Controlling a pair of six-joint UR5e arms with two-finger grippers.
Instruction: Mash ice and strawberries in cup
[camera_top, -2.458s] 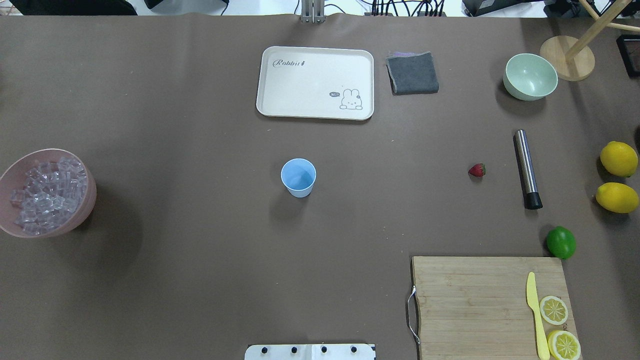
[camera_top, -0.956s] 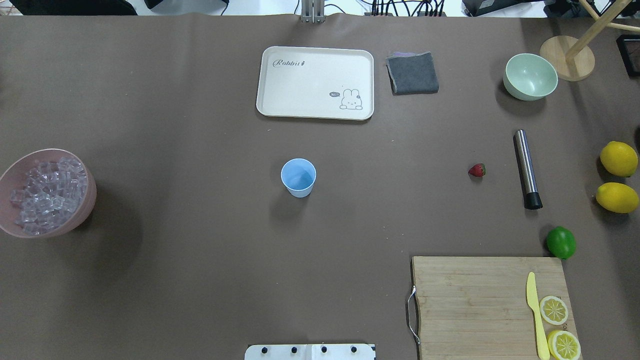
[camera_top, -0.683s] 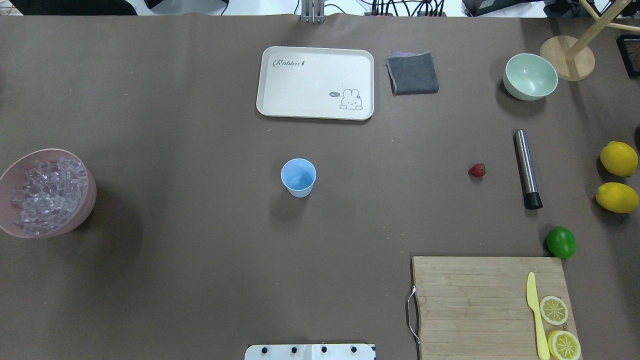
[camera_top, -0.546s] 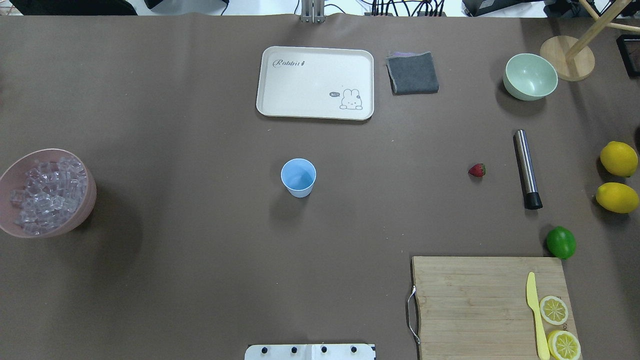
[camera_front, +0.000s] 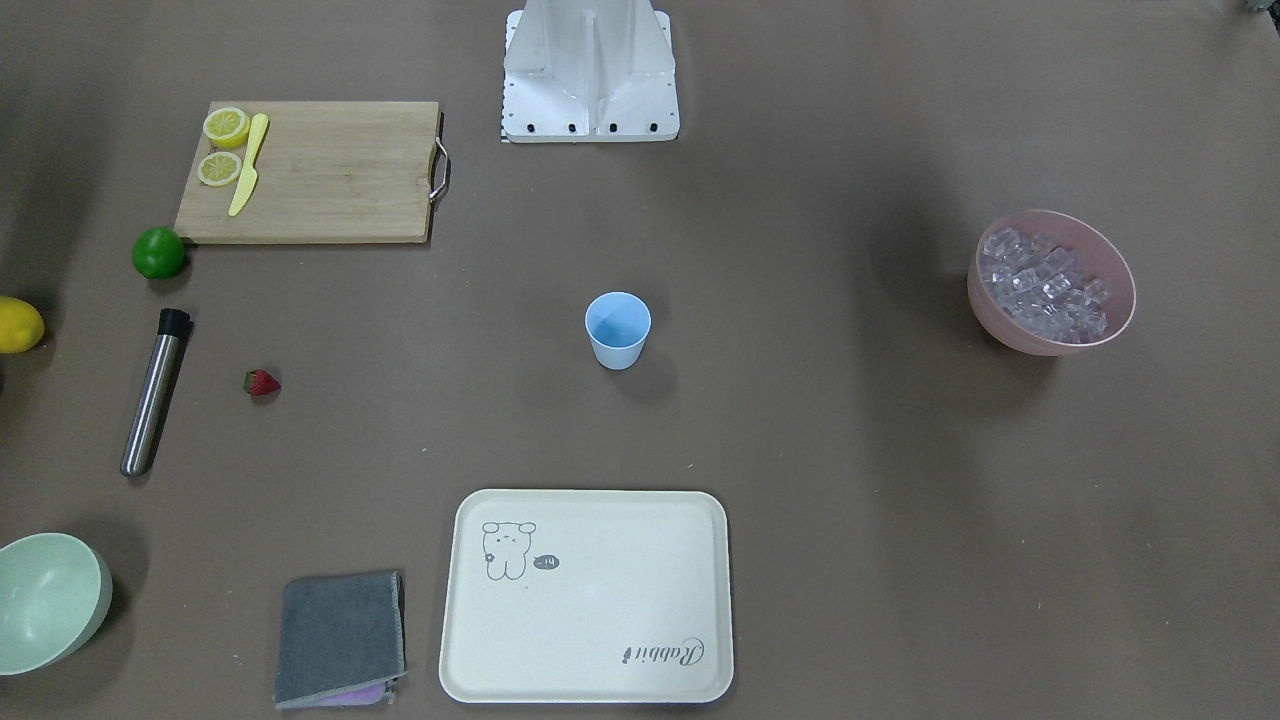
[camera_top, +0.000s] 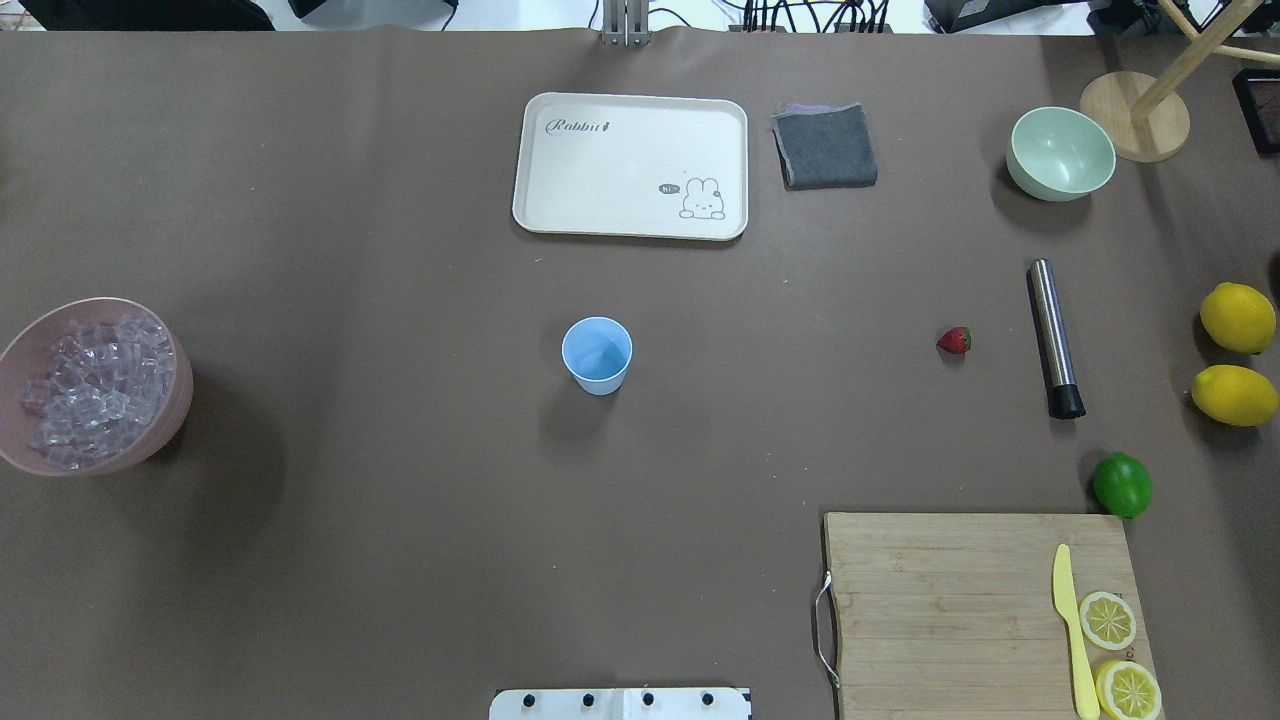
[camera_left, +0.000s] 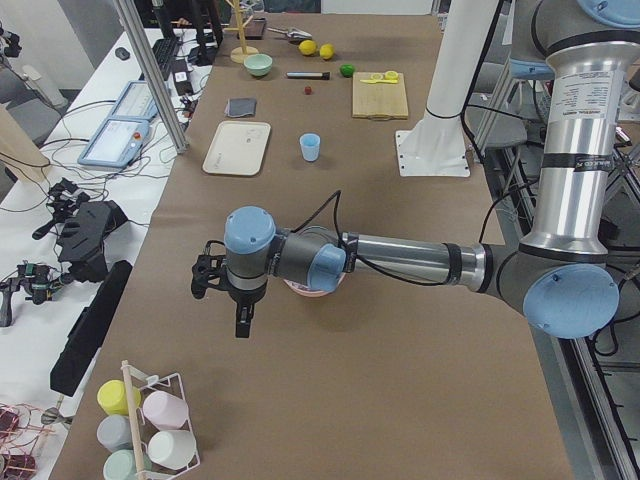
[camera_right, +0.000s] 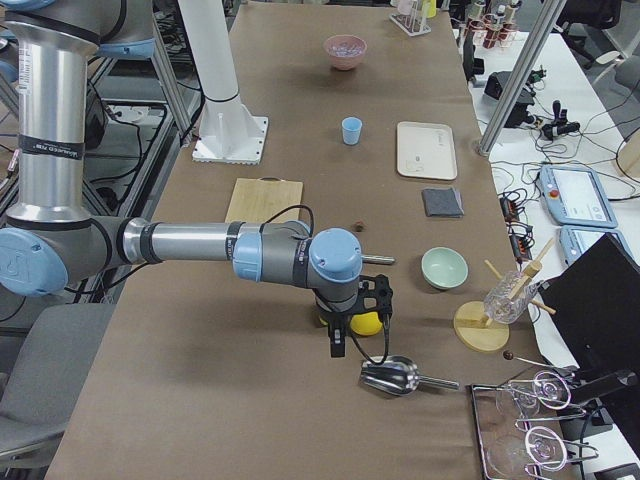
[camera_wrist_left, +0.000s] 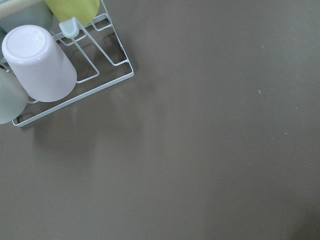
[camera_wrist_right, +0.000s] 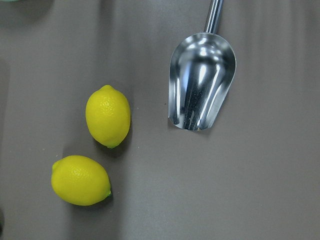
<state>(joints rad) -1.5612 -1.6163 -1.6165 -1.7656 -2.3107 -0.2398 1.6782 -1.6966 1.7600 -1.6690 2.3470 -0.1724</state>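
A brown covering lies over the long table, and work desks with cables stand along one side of it. The light-blue cup stands upright at the centre of the overhead view, with bare surface all around it. The small red strawberry lies at centre right, near a steel rod. The ice fills a pink bowl at the left edge. The left gripper and the right gripper hang over the two table ends, well apart from the cup. Whether their fingers are apart or together, I cannot tell.
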